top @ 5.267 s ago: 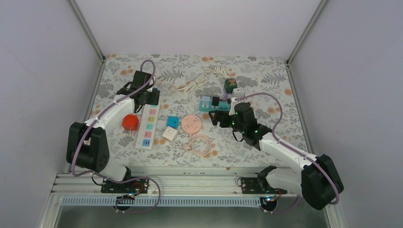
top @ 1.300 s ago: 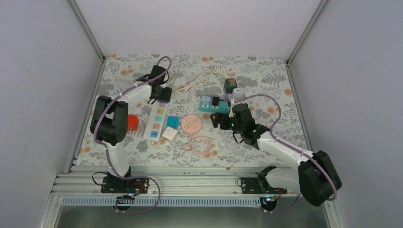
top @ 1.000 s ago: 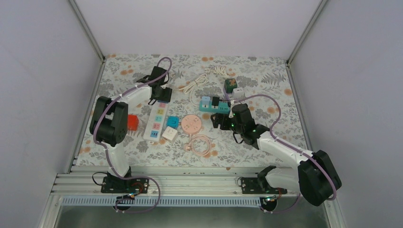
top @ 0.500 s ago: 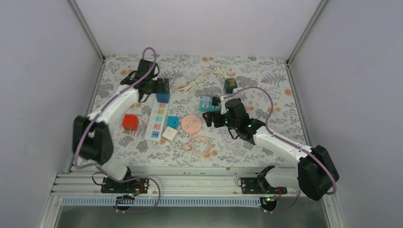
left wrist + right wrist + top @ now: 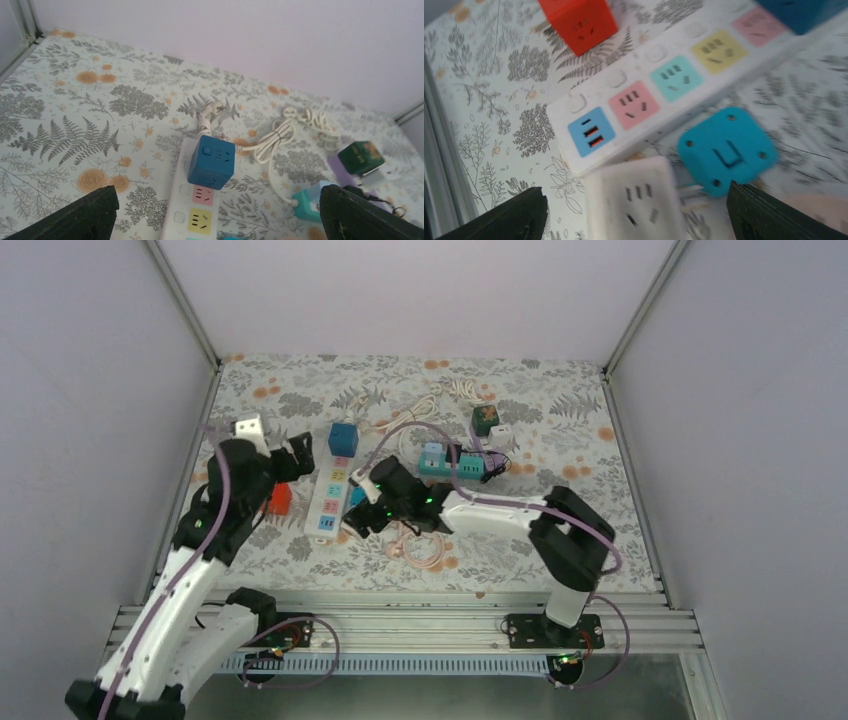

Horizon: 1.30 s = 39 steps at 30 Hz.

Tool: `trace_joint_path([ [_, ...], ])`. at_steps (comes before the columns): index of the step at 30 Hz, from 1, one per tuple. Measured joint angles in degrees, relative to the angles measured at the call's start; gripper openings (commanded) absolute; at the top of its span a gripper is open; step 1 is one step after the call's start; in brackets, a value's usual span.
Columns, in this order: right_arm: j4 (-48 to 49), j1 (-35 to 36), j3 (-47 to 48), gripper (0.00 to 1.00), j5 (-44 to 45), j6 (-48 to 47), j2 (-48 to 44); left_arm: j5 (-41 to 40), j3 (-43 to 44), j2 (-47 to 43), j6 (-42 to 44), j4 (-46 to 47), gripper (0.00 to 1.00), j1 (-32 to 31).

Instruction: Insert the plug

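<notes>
Top view: the left gripper (image 5: 293,458) is raised beside the red cube (image 5: 279,498), jaws apart and empty. The blue cube (image 5: 343,438) sits on the far end of the white power strip (image 5: 327,502). The right gripper (image 5: 357,514) is low, just right of the strip's near end.

Left wrist view: 2 fingers (image 5: 75,222) stand wide at the bottom corners with nothing between them. The blue cube stands upright on the strip's end socket, with a white cord (image 5: 272,142) behind it.

Right wrist view: jaws are wide. A white block (image 5: 634,200), blurred, lies between the 2 fingers and touches neither. A small blue block (image 5: 724,149) is just beside it.
</notes>
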Motion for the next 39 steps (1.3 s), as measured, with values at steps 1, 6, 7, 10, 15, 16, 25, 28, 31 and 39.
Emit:
trace_joint_path([
  [1, -0.7, 0.9, 1.6, 0.91, 0.5, -0.3, 1.9, -0.3, -1.2, -2.8, -1.1, 0.0, 1.00, 0.0],
  [6, -3.0, 3.8, 5.7, 0.92, 3.3, -0.7, 8.9, -1.2, -5.5, -13.9, -4.9, -0.5, 1.00, 0.0],
  [7, -3.7, 3.8, 6.1, 0.89, 3.9, -0.6, 9.7, -1.4, -6.3, -15.7, -5.5, -0.5, 1.00, 0.0],
  [10, -5.0, 3.9, 6.8, 0.73, 5.0, -0.9, 10.9, -1.8, -7.2, -18.3, -6.3, -0.9, 1.00, 0.1],
  [15, -6.1, 4.2, 7.8, 0.57, 6.0, -0.9, 11.6, -2.9, -7.2, -18.6, -6.6, -1.4, 1.00, 0.1],
  [16, -6.1, 4.3, 7.8, 0.56, 6.1, -0.9, 11.6, -2.9, -7.2, -18.5, -6.6, -1.4, 1.00, 0.1],
  [25, -3.5, 4.5, 6.1, 0.53, 6.6, 0.8, 10.9, -2.0, -7.8, -17.2, -7.1, -0.2, 1.00, 0.2],
  [28, -0.1, 4.3, 1.8, 0.54, 6.2, 2.9, 7.7, -0.7, -10.1, -17.7, -7.1, 1.5, 1.00, 0.2],
  [31, 5.6, 3.0, -4.6, 0.55, 4.4, 6.3, 1.6, 2.5, -14.5, -19.7, -6.9, 5.4, 1.00, 0.2],
  [39, 21.6, -4.5, -14.7, 0.58, 1.0, 18.3, -14.4, 13.8, -18.2, -19.4, -7.7, 17.0, 1.00, 0.2],
])
